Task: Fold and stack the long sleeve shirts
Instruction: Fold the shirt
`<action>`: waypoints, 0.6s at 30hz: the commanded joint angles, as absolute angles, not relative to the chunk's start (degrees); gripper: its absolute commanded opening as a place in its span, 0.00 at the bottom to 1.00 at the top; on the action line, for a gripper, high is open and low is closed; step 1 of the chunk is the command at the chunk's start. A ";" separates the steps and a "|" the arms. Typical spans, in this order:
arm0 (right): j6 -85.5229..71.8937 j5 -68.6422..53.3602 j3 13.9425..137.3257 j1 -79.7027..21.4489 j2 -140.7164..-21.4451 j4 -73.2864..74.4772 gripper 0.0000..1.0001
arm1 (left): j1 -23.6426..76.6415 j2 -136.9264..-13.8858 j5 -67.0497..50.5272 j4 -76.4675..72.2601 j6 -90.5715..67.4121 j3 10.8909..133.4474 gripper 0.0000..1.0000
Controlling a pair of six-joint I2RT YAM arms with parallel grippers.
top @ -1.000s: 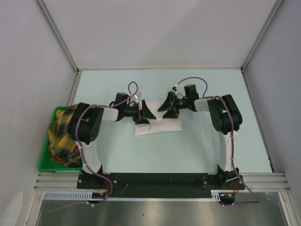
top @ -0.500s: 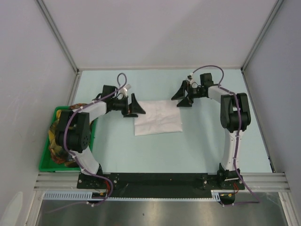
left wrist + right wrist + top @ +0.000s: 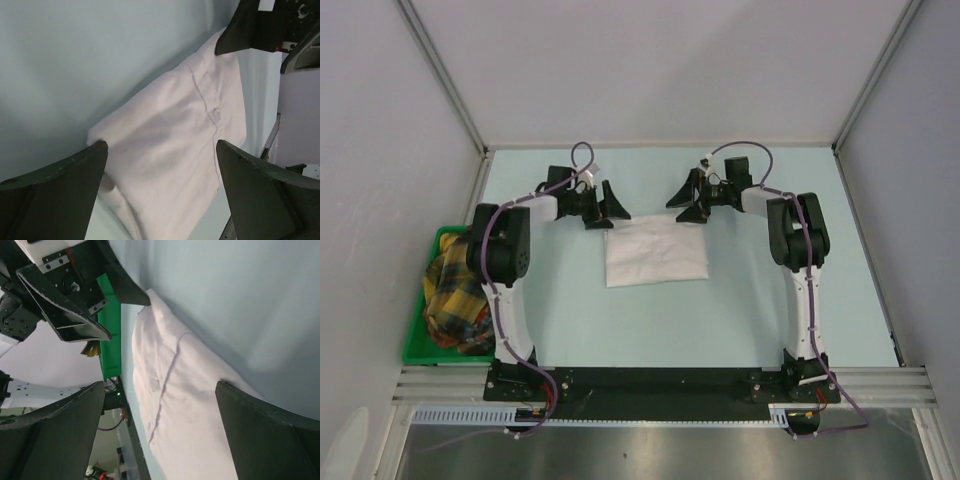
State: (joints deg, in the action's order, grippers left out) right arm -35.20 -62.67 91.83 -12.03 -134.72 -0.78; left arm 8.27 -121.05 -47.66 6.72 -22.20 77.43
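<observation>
Update: shirt (image 3: 655, 252) is folded into a white rectangle, lying flat mid-table (image 3: 750, 300) btw your two arms. Top cam shows left gripper (image 3: 609, 212) near its far-left corner and right gripper (image 3: 686, 205) near the far-right one, both w/ jaws spread wide and nothing in them. Only that cam gives you the whole green bin (image 3: 415, 345) at the left edge w/ plaid cloth (image 3: 455, 295) piled inside. Left wrist cam picks up detail the top cam misses: a button (image 3: 216, 113) on the placket. Right wrist cam shows a crease (image 3: 167, 380) along the cloth.
</observation>
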 commanded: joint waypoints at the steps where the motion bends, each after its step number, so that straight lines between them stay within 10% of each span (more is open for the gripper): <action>1: -27.61 -55.46 93.95 -9.32 -136.23 4.56 1.00 | 3.61 -118.57 -41.39 10.98 -18.55 72.78 0.99; 9: -9.33 -51.08 100.73 -8.17 -123.42 32.76 0.95 | 0.35 -105.91 -42.10 21.78 -0.12 73.82 1.00; 18: -12.56 -48.60 67.25 -8.35 -103.45 33.32 0.67 | 0.35 -97.83 -45.52 22.50 2.37 69.26 1.00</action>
State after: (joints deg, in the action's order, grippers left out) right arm -12.27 -49.34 76.29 -7.73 -104.77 30.24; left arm 0.10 -102.02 -43.33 22.22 -1.06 71.40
